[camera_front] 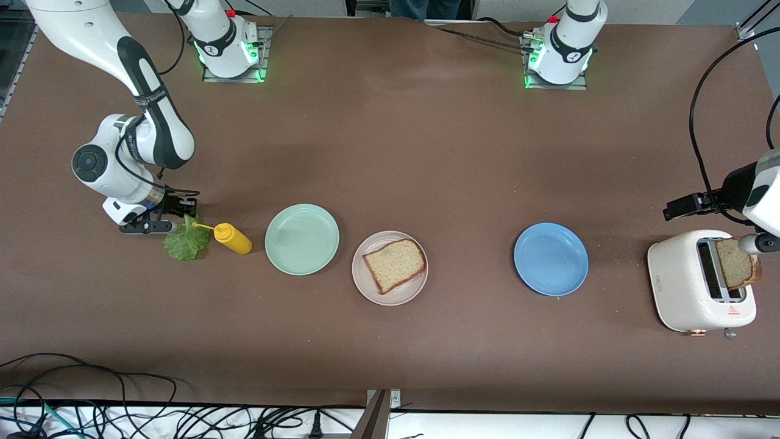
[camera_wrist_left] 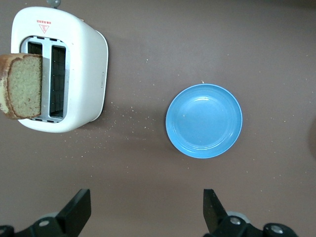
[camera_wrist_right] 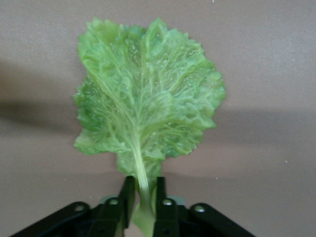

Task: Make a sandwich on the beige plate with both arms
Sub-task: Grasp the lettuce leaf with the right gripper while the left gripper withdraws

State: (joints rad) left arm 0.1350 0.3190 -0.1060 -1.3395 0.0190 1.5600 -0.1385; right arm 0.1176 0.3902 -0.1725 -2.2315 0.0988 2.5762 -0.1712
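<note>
Worktop (camera_front: 390, 152), brown, front view: beige plate (camera_front: 390, 294) near the middle, carrying one bread slice (camera_front: 395, 263); mint green plate (camera_front: 301, 239) just beside it toward the right arm's end; yellow squeeze bottle (camera_front: 233, 238) next, lying on its side; lettuce leaf (camera_front: 186, 242) beside the bottle, its stem end at the right hand (camera_front: 178, 221), which sits low at the leaf's edge farther from the front camera. Blue plate (camera_front: 551, 259) toward the left arm's end; white toaster (camera_front: 701, 281) at that end, second bread slice (camera_front: 737, 263) standing up out of one slot; left hand (camera_front: 694, 204) in the air just beside the toaster. Left wrist view: left hand's fingers (camera_wrist_left: 79, 210) spread wide, nothing between them; toaster (camera_wrist_left: 84, 64) with its slice (camera_wrist_left: 22, 86) and blue plate (camera_wrist_left: 204, 121) lie on the worktop below, apart from the hand. Right wrist view: right hand (camera_wrist_right: 143, 197) pinched narrow on the pale stem of the lettuce leaf (camera_wrist_right: 148, 98), the ruffled blade fanning flat over the worktop away from the fingers.
</note>
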